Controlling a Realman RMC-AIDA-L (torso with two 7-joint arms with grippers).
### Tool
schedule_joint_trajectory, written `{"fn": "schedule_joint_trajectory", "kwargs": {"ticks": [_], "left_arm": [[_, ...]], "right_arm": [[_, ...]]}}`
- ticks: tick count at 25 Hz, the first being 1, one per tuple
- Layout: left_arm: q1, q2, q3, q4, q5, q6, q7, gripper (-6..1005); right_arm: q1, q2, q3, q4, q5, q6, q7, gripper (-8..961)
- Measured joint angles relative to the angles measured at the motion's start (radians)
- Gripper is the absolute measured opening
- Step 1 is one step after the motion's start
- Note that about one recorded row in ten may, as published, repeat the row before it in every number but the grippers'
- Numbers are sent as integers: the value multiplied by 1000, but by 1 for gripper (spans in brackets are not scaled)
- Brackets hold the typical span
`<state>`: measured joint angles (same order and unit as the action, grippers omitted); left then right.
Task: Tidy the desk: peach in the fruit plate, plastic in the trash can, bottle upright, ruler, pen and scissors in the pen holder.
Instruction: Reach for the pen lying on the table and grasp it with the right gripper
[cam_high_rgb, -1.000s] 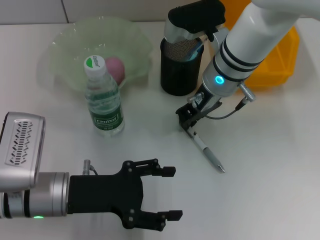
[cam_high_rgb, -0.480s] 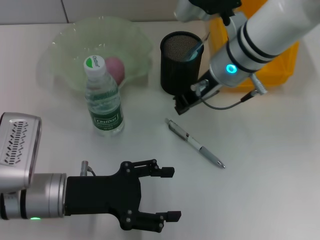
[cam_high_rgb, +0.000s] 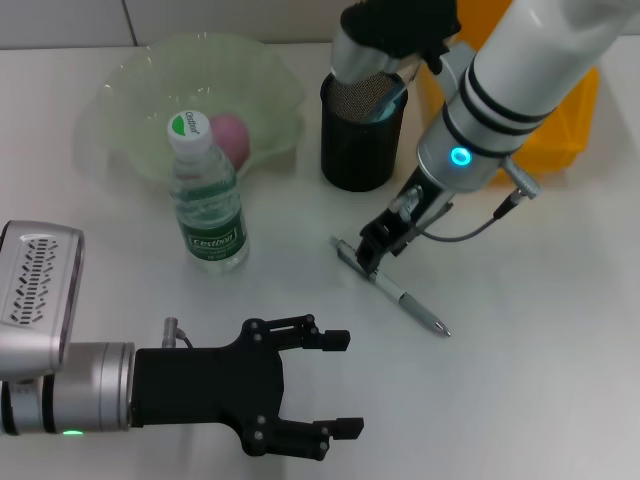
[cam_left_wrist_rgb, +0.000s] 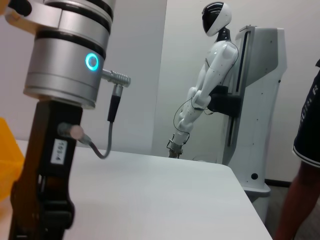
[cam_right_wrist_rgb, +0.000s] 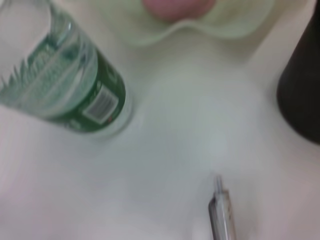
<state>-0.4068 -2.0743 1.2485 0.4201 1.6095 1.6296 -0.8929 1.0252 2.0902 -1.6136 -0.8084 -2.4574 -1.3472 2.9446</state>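
Note:
A silver and black pen (cam_high_rgb: 405, 298) lies flat on the white table, in front of the black mesh pen holder (cam_high_rgb: 362, 130). My right gripper (cam_high_rgb: 376, 248) is low over the pen's upper end, between the pen holder and the pen. The right wrist view shows the pen's end (cam_right_wrist_rgb: 222, 215) close below. The green-labelled bottle (cam_high_rgb: 208, 195) stands upright. The pink peach (cam_high_rgb: 231, 135) lies in the pale green fruit plate (cam_high_rgb: 130, 90). My left gripper (cam_high_rgb: 343, 385) is open and empty at the near edge, well short of the pen.
A yellow trash can (cam_high_rgb: 556, 115) stands at the back right behind my right arm. A light blue item (cam_high_rgb: 392, 98) stands in the pen holder. The bottle (cam_right_wrist_rgb: 65, 85), peach (cam_right_wrist_rgb: 175, 7) and pen holder (cam_right_wrist_rgb: 302, 85) show in the right wrist view.
My right gripper rose off the pen toward the pen holder, then came back down onto the pen's upper end. The pen stays on the table. The left arm has not moved.

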Motion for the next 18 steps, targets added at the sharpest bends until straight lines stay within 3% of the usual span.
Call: {"fn": "schedule_joint_trajectory", "kwargs": {"ticks": [2, 4, 18], "left_arm": [[1, -1, 0, 0, -1, 2, 0, 832], [1, -1, 0, 0, -1, 2, 0, 832], [0, -1, 0, -1, -4, -1, 0, 832]], "right_arm": [[7, 1, -29, 3, 0, -2, 6, 173], [9, 1, -34, 3, 0, -7, 6, 406], [20, 2, -89, 41, 8, -10, 8, 420]]}}
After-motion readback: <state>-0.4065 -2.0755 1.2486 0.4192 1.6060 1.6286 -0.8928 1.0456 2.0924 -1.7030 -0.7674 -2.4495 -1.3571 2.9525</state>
